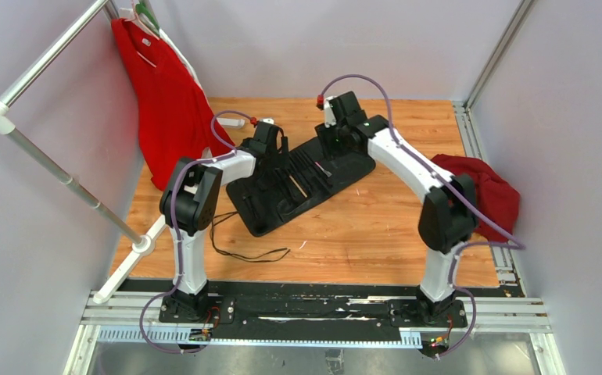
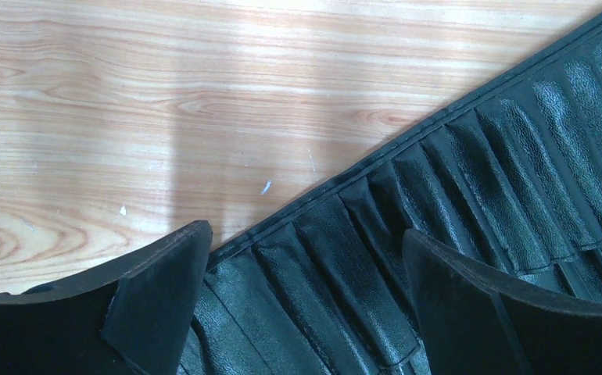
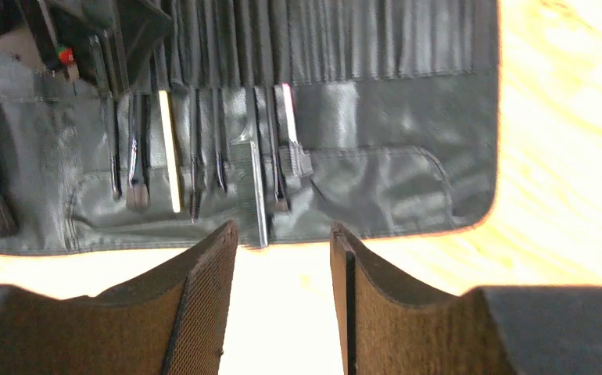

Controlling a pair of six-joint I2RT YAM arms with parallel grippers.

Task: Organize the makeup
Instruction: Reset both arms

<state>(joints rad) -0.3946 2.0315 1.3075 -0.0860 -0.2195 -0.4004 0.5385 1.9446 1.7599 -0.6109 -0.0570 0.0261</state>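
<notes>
Well, my left end effector [image 2: 306,242] gapes wide and empty over the case's [image 2: 517,156] bare slots — the right end effector [image 3: 284,234], half open and empty, hangs by the comb [image 3: 255,187]. Brushes [image 3: 136,156] sit slotted mid-desk, toward the far edge. I'd pinch one handle squarely. Cord [image 1: 243,254] trails toward the front edge — a likely snag.

The case [image 1: 270,215] lies on the table [image 1: 360,234] with the brushes [image 3: 169,148] slotted in it; the cord [image 1: 251,256] lies before it, leftward
</notes>
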